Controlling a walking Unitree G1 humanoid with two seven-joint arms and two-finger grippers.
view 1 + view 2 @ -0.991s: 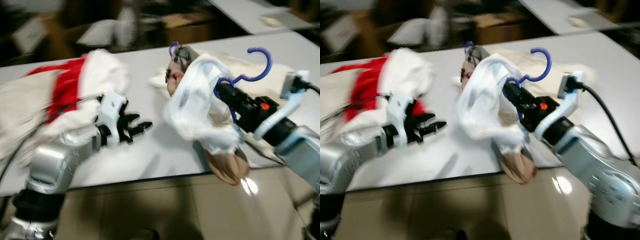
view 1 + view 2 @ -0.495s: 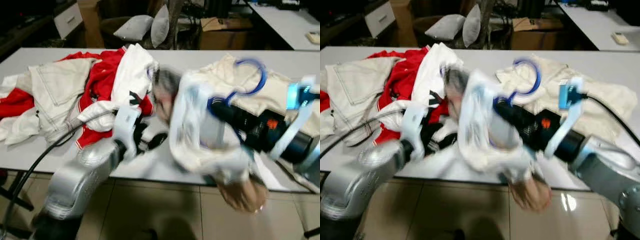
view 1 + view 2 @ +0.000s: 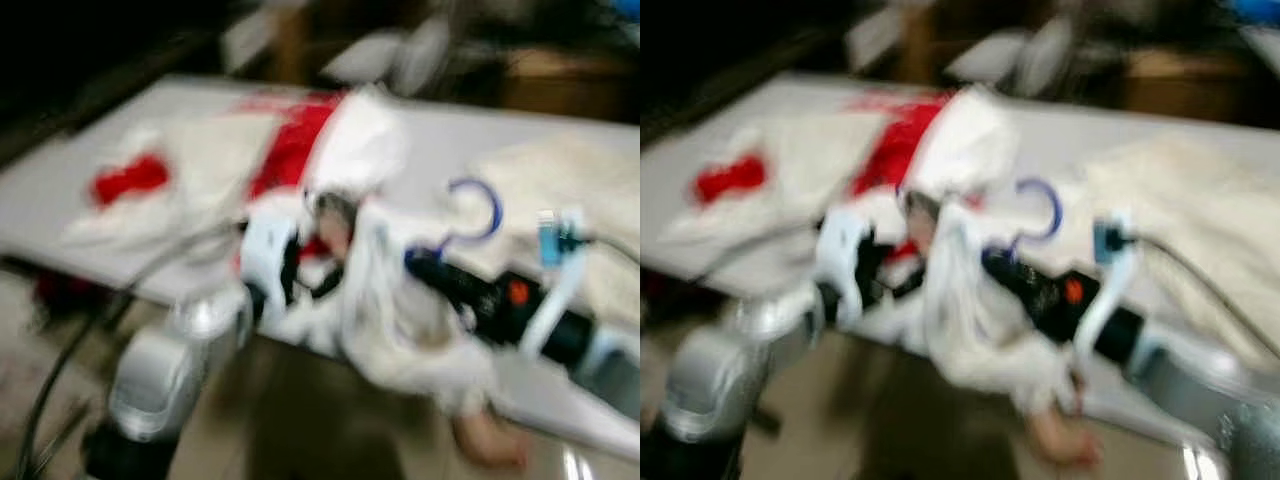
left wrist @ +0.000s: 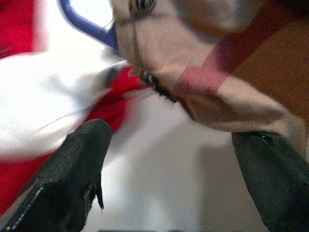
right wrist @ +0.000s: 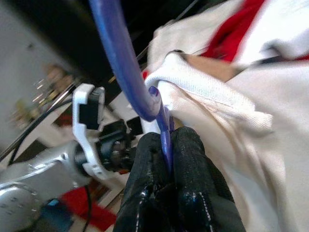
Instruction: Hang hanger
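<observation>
Hanger [image 5: 126, 67] pinched in right end effector [image 5: 169, 145], white garment [image 3: 390, 320] draped, labels seemingly unreadable

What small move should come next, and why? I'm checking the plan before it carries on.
Probably keep the right end effector shut on the blue hanger and lift it clear of the table. The white garment on the hanger hangs over the table edge, and the left end effector is open beside it.

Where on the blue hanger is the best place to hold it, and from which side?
By the thin neck under the hook, from the right side. The right tool is shut on the blue hanger there, leaving the curved hook free above the white garment for hanging.
</observation>
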